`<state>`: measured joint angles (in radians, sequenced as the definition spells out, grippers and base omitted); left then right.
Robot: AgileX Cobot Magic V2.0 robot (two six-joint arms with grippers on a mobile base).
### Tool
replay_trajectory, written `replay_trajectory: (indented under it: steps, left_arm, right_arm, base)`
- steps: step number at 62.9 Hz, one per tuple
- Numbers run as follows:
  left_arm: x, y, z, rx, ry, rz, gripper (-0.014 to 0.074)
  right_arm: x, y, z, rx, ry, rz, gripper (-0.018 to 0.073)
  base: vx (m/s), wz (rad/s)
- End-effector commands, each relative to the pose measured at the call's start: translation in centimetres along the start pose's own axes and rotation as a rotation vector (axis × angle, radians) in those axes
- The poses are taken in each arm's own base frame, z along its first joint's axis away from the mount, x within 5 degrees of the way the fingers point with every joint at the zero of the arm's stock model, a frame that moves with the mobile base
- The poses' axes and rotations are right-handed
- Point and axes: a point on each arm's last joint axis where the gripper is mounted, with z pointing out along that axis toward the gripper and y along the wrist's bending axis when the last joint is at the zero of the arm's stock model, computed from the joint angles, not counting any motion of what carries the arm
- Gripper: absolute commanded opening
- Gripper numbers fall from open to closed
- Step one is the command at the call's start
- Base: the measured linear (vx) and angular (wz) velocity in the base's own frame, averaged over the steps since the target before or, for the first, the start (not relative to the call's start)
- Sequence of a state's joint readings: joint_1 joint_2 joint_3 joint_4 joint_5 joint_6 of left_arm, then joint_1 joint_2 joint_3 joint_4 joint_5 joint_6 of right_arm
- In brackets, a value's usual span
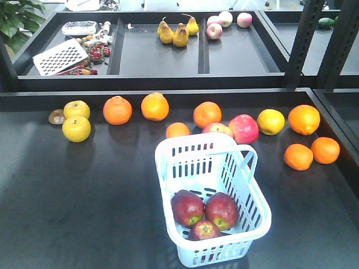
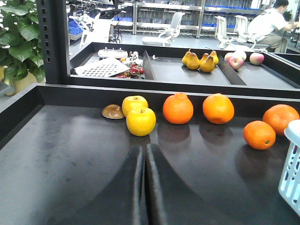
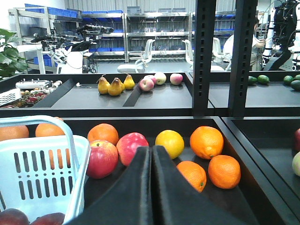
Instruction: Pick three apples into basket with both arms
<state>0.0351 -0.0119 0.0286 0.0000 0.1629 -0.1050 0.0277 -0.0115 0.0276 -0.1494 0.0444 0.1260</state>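
I'm seeing three apples (image 1: 204, 213) sitting in the basket (image 1: 258, 218); both grippers (image 2: 144, 187) (image 3: 151, 187) pressed together, empty, so I'm keeping clear

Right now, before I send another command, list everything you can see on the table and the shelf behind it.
dark-red apples: three, dark red with yellow-green patches, inside the basket
basket: one, light blue, front centre of the table
oranges: seven, orange, spread along the table's back and right side
pink-red apples: two, behind the basket
yellow apples: three; two at far left, one right of the pink-red pair
small brown object: one, beside the left yellow apples
pears: four, yellow-brown, middle shelf bin
pale pink apples: four, right shelf bin
white grater: one, left shelf bin
left gripper: black, shut, empty
right gripper: black, shut, empty
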Motion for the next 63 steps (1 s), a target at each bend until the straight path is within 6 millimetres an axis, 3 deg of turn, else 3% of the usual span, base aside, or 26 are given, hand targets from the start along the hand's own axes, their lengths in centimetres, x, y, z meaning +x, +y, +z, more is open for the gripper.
replay_trajectory:
  steps: [1,63]
  left_arm:
    - [-0.63,-0.06,-0.13,0.007,-0.083,-0.013,-0.0006]
    - [-0.63,-0.06,-0.13,0.007,-0.083,-0.013,-0.0006]
  right_arm:
    - [-0.34,0.08,-0.08,-0.006,-0.082,-0.015,-0.0007]
    - [-0.32,0.08,-0.08,-0.006,-0.08,-0.015,-0.0007]
  base:
    - [0.0,0.0]
    - [0.0,0.0]
